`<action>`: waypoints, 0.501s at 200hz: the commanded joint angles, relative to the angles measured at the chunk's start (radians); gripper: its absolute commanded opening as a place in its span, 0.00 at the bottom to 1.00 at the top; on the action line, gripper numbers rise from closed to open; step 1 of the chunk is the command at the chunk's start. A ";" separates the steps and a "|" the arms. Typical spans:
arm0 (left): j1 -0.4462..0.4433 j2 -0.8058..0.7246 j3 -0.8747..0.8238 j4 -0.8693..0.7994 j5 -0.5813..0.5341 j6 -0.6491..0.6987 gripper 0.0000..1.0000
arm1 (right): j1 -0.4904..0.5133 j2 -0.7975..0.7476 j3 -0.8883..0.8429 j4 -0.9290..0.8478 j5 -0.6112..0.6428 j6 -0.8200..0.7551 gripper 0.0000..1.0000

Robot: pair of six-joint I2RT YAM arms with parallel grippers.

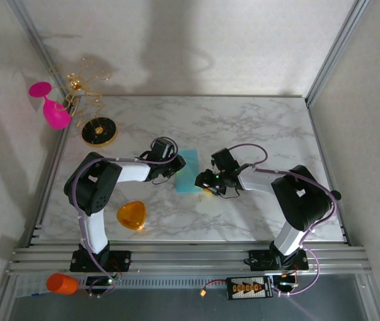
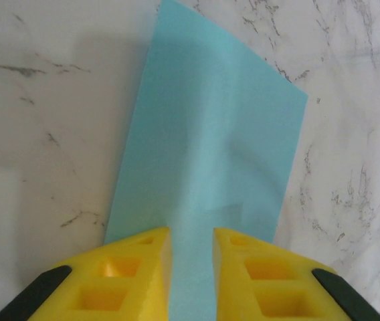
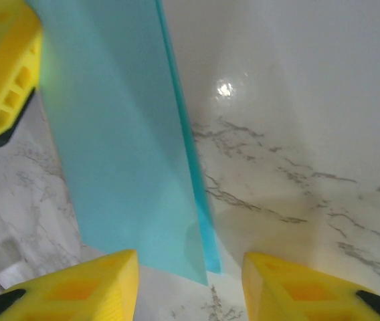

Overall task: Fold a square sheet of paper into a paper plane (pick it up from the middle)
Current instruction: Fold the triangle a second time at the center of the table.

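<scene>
Contents, left to right.

1. Pink glass [image 1: 51,107]: at the far left, off the table's left edge, tilted.
2. Gold wire ornament [image 1: 83,85]: just right of the glass, rising from a black round base [image 1: 99,131] on the far-left corner of the marble table [image 1: 257,127].
3. Orange cup [image 1: 61,283]: lying below the front rail [image 1: 190,257], near the left arm's base.
4. Orange rounded-triangle piece [image 1: 132,215]: flat on the table, in the crook of the left arm, well apart from the paper.
5. Left arm [image 1: 93,190]: rises from its base, bends at the elbow and reaches right across the table. Left gripper [image 1: 171,168] [image 2: 191,234] sits at the left edge of the paper. Its yellow fingers [image 2: 143,257] stand a narrow gap apart, with teal showing in the gap. No pinch can be made out.
6. Sheet of paper [image 1: 190,171] [image 2: 210,140] [image 3: 123,154]: teal, an oblong at mid-table between the two grippers. A soft ridge runs down its length. In the right wrist view a second, darker layer shows along one long edge.
7. Right gripper [image 1: 207,180] [image 3: 190,261]: at the paper's near right corner. Its yellow fingers [image 3: 96,277] are spread wide, the end of the paper lies between them, and nothing is gripped.
8. Right arm [image 1: 300,200]: folded at the elbow, with the forearm pointing left towards the paper.
9. Black control box [image 1: 248,288]: on the front ledge, right of centre.
</scene>
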 commanded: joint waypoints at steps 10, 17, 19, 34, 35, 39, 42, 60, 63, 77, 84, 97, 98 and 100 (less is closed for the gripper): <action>-0.004 0.025 -0.041 -0.078 -0.037 -0.004 0.24 | 0.012 0.020 0.019 -0.022 -0.029 -0.012 0.44; -0.004 0.025 -0.039 -0.078 -0.038 -0.004 0.23 | 0.012 0.018 0.018 -0.017 -0.032 -0.012 0.44; -0.004 0.025 -0.039 -0.078 -0.038 -0.004 0.23 | 0.012 0.018 0.018 -0.016 -0.032 -0.012 0.44; -0.004 0.025 -0.038 -0.080 -0.035 -0.002 0.23 | 0.012 0.020 0.018 -0.011 -0.038 -0.010 0.42; -0.004 0.025 -0.038 -0.080 -0.036 -0.001 0.23 | 0.012 0.020 0.018 -0.011 -0.038 -0.010 0.42; -0.004 0.025 -0.038 -0.080 -0.034 -0.002 0.23 | 0.012 0.020 0.018 -0.011 -0.038 -0.009 0.41; -0.004 0.024 -0.039 -0.079 -0.034 -0.001 0.23 | 0.012 0.020 0.018 -0.009 -0.038 -0.009 0.41; -0.004 0.025 -0.039 -0.080 -0.034 0.000 0.23 | 0.012 0.020 0.018 -0.009 -0.036 -0.009 0.39; -0.004 0.024 -0.038 -0.079 -0.034 0.001 0.23 | 0.012 0.020 0.018 -0.009 -0.036 -0.009 0.38; -0.004 0.025 -0.038 -0.080 -0.034 0.000 0.23 | 0.012 0.017 0.018 -0.005 -0.038 -0.009 0.36; -0.004 0.025 -0.038 -0.080 -0.033 0.000 0.23 | 0.012 0.018 0.018 -0.004 -0.038 -0.008 0.35; -0.004 0.025 -0.036 -0.079 -0.032 0.002 0.23 | 0.012 0.016 0.016 0.002 -0.039 -0.008 0.32; -0.004 0.025 -0.036 -0.080 -0.032 0.002 0.23 | 0.012 0.015 0.016 0.002 -0.039 -0.008 0.32; -0.004 0.026 -0.036 -0.081 -0.031 0.002 0.23 | 0.012 0.015 0.015 0.003 -0.040 -0.007 0.32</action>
